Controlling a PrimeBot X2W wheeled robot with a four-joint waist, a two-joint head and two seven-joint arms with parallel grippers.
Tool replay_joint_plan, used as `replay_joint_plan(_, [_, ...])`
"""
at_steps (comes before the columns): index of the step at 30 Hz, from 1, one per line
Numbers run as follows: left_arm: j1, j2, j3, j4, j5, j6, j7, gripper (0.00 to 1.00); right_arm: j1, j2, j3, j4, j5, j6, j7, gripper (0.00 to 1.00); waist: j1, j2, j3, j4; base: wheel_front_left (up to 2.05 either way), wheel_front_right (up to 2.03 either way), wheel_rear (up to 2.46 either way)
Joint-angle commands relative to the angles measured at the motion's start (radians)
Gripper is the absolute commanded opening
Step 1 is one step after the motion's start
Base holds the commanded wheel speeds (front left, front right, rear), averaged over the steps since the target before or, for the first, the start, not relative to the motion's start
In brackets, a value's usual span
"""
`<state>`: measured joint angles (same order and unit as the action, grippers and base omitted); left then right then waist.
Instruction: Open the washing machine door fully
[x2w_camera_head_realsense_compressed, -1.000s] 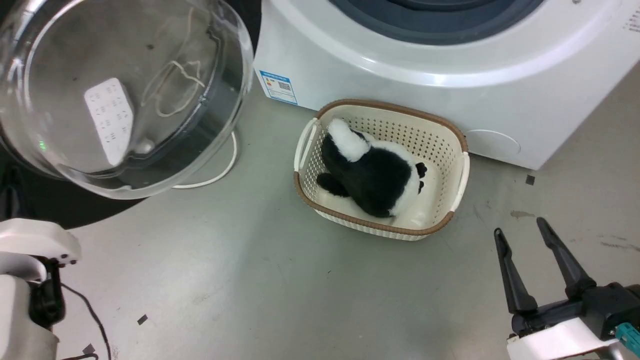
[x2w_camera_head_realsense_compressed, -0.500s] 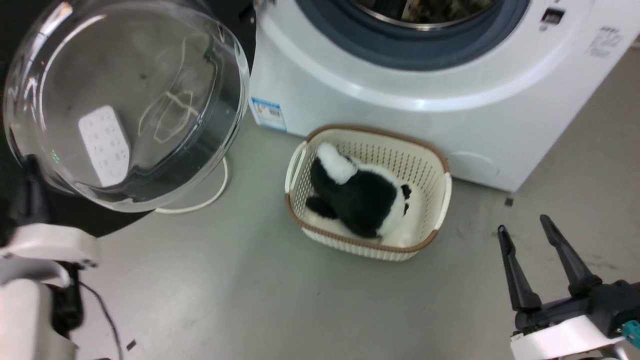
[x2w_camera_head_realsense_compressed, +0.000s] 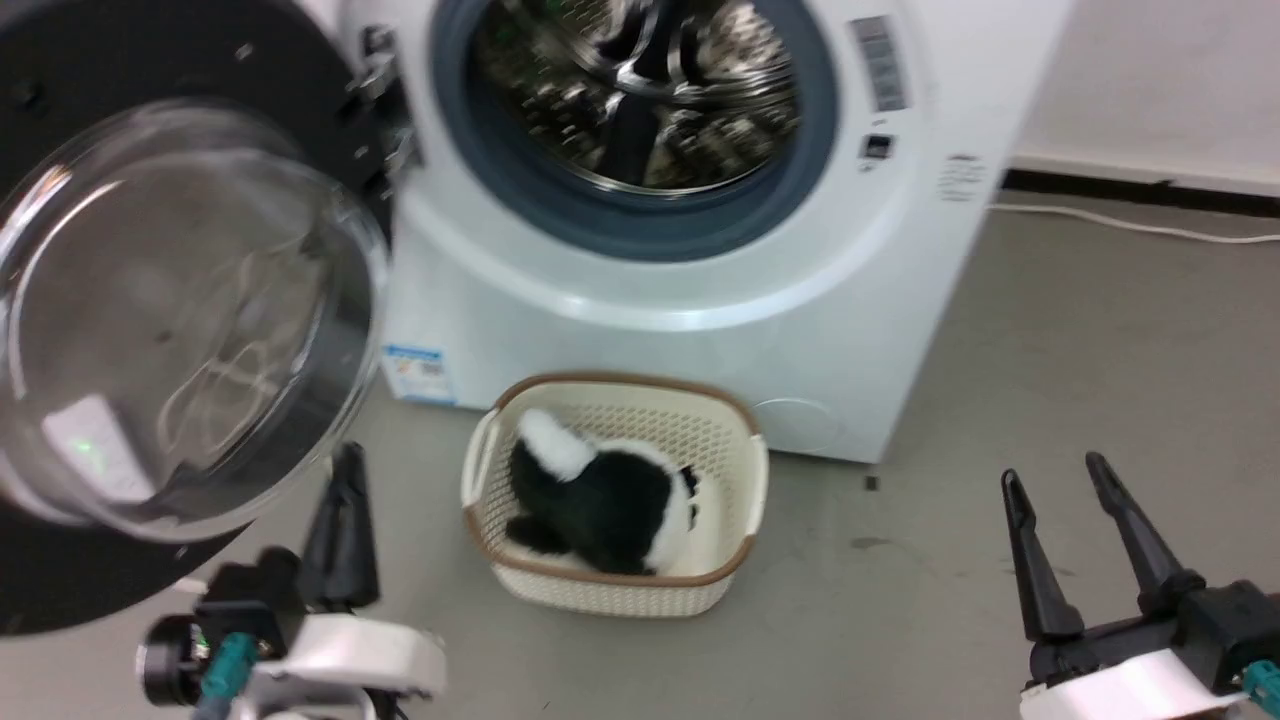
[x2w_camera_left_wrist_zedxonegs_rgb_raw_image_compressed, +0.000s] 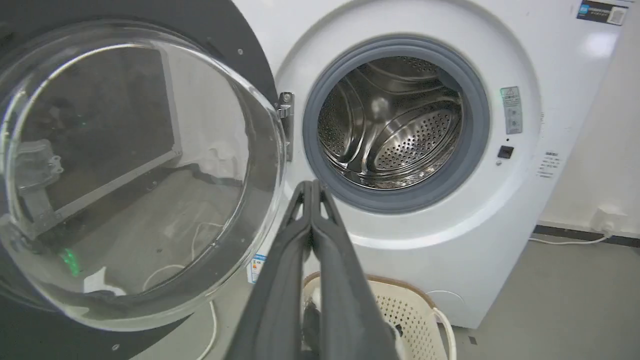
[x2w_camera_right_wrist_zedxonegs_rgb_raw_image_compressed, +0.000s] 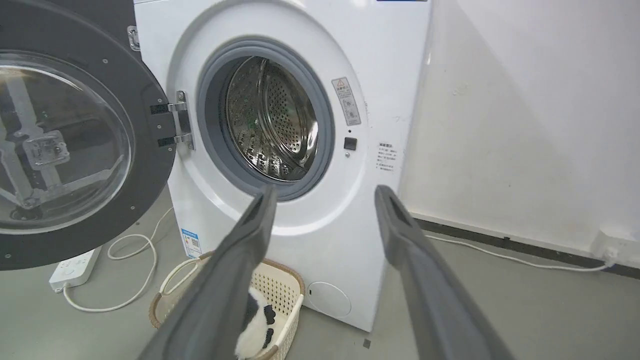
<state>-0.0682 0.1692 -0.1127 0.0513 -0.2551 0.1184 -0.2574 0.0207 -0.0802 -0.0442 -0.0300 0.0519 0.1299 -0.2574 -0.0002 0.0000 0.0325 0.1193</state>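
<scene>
View tilting up | washing machine door (x2w_camera_head_realsense_compressed: 180, 330) standing wide at 9 o'clock | left gripper (x2w_camera_left_wrist_zedxonegs_rgb_raw_image_compressed: 311, 187) pressed together, empty, backing away | right gripper (x2w_camera_head_realsense_compressed: 1052, 468) apart, idling | opening likely done

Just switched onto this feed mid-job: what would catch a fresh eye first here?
The washing machine door, black with a bulging glass window, stands swung wide at the left, baring the steel drum of the washing machine. On the floor before it sits a cream basket holding a black-and-white plush toy. The left gripper is shut, empty, below the door; the right gripper is open at lower right.
</scene>
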Motion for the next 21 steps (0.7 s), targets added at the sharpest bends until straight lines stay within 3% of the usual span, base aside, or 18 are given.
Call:
replay_joint_plan(1, [0.016,-0.006,-0.002,0.001,0.01,-0.006,-0.004,0.0,0.014,0.006,0.003,0.004,-0.005,0.001,-0.004,1.0,0.0002,0.0,-0.039,-0.051,0.0,0.0,0.0])
replay_joint_plan(11, [0.091,-0.062,-0.044,0.026,0.068,-0.027,-0.004,0.02,0.059,0.02,0.007,0.015,-0.001,0.001,-0.004,1.0,0.0002,0.0,-0.048,-0.105,0.0,0.0,0.0])
replay_joint_plan(12, [0.097,-0.066,-0.048,0.029,0.076,-0.027,-0.004,0.44,0.062,0.021,0.007,0.015,-0.001,0.001,-0.004,1.0,0.0002,0.0,-0.048,-0.107,0.0,0.0,0.0])
replay_joint_plan(13, [0.102,-0.069,-0.05,0.033,0.082,-0.028,-0.004,1.0,0.064,0.022,0.007,0.015,0.0,0.001,-0.004,1.0,0.0002,0.0,-0.048,-0.11,0.0,0.0,0.0])
replay_joint_plan(21, [0.107,-0.091,-0.051,0.069,0.109,-0.044,-0.004,1.0,0.07,0.027,-0.001,0.027,0.006,0.001,-0.004,1.0,0.0002,0.0,-0.045,-0.114,0.0,0.0,0.0])
